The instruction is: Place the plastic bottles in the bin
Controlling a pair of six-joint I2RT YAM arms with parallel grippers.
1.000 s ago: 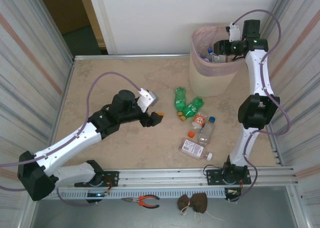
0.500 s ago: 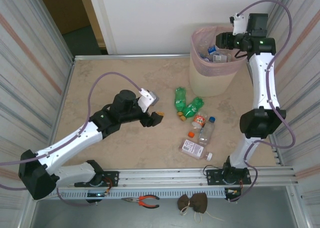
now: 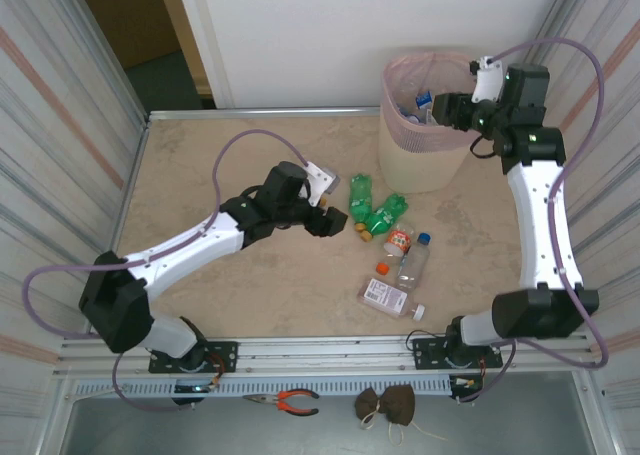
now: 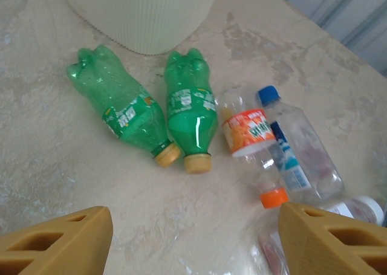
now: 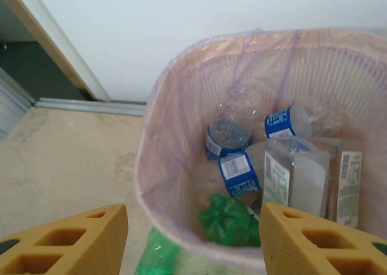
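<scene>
Five on the table (image 3: 200, 165) by the foot of the bin (image 3: 420, 170): two green bottles (image 3: 359, 193), one orange-label bottle (image 3: 399, 241), one blue-capped clear bottle (image 3: 414, 262), one flat white-label bottle (image 3: 386, 296). The right wrist view looks down into the bin: three blue-label bottles (image 5: 236, 172), two flat bottles (image 5: 290, 181), one green one (image 5: 230, 217). Left gripper (image 3: 333, 221) just left of the green pair, jaws apart, empty. Right gripper (image 3: 440, 108) over the bin mouth, jaws apart, empty.

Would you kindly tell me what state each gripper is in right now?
Left gripper: open, holding nothing, close to the green bottles.
Right gripper: open, holding nothing, over the bin.
</scene>
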